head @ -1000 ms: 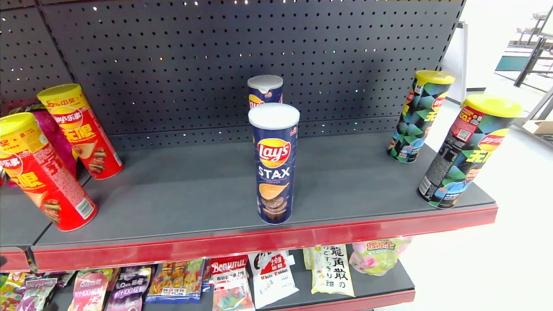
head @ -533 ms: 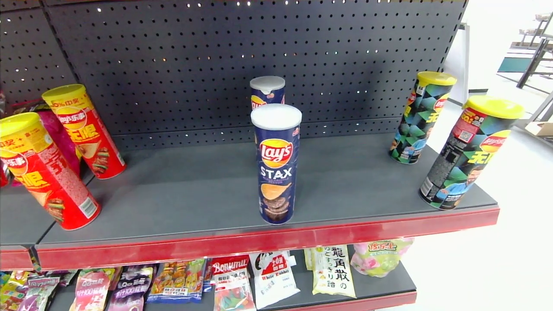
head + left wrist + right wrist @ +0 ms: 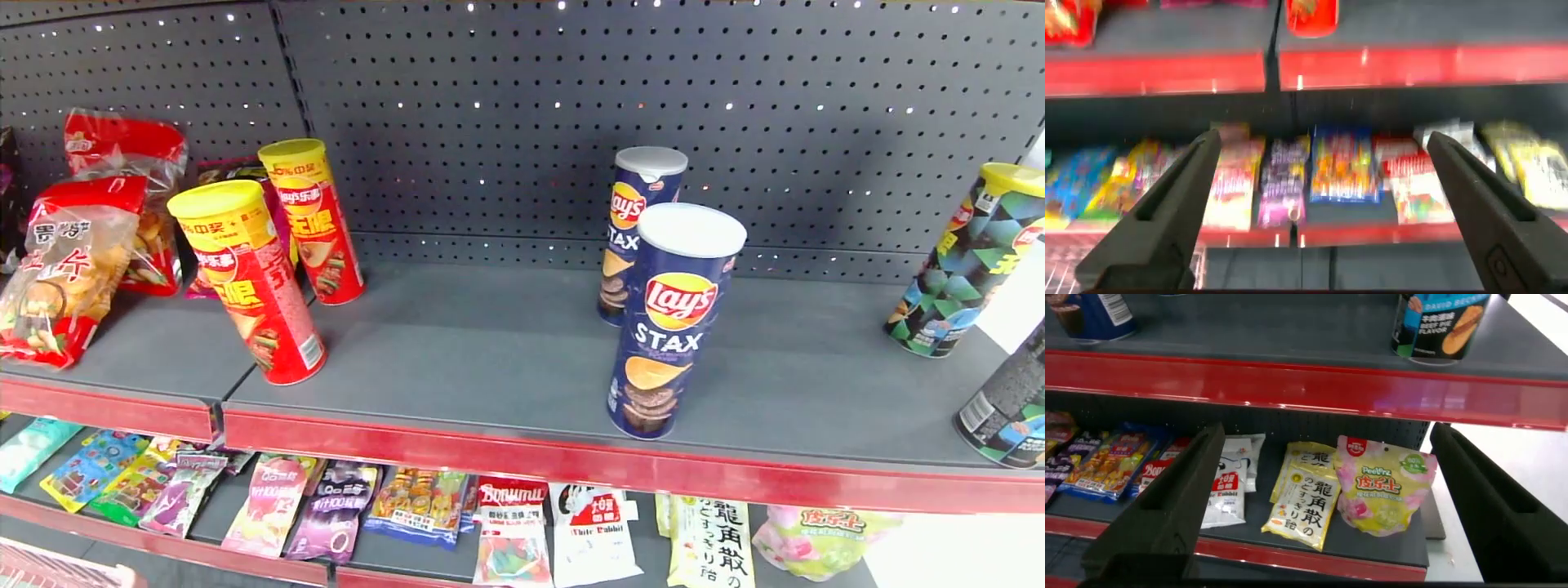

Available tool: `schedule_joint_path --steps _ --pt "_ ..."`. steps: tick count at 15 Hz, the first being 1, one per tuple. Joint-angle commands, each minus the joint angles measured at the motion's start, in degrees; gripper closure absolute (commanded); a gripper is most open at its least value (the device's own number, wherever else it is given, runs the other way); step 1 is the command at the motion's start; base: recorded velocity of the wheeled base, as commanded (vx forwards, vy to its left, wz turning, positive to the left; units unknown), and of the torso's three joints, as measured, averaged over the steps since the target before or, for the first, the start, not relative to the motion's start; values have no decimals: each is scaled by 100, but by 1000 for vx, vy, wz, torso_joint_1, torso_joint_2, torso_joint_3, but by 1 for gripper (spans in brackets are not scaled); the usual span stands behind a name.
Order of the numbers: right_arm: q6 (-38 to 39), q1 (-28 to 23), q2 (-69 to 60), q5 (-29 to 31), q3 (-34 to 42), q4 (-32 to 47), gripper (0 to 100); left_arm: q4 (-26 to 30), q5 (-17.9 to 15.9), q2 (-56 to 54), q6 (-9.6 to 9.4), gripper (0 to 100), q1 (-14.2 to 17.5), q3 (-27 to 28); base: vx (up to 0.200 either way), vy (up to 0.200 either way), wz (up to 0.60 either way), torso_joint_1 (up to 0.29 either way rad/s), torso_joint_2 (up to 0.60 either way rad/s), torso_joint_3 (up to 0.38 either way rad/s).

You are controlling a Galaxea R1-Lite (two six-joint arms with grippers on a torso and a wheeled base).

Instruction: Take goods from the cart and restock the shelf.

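Observation:
Two blue chip cans stand on the grey shelf, one at the front and one behind it. Two red cans with yellow lids stand to the left. At the right edge is a black-and-green can. My left gripper is open and holds nothing; it faces the lower shelf's snack bags. My right gripper is open too, below the red shelf lip, with a pink-green bag ahead of it.
Red snack bags lie at the shelf's far left. Flat snack packets fill the lower shelf. A pink cart rim shows at the bottom left corner. Bare shelf lies between the red and blue cans.
The whole head view has swung left, so every can sits farther right in the picture. Red bags and the cart rim have come into sight. No can has moved on the shelf.

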State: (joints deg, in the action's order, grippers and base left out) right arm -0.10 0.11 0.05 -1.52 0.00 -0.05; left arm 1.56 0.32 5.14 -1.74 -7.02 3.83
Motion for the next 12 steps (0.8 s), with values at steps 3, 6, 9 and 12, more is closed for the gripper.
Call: schedule_joint_path --steps 3,6,9,12 --pt "-8 7 4 -6 0 -4 0 -165 65 39 148 0 -1 -383 0 0 0 0 0 0" --pt "1 7 4 -15 0 -4 0 -165 -181 39 113 0 -19 -383 0 0 0 0 0 0" --pt "1 7 4 -23 0 -4 0 -165 320 39 280 0 8 -383 0 0 0 0 0 0" --pt "19 -2 4 -23 0 -4 0 -147 293 127 174 0 570 -383 0 0 0 0 0 0"
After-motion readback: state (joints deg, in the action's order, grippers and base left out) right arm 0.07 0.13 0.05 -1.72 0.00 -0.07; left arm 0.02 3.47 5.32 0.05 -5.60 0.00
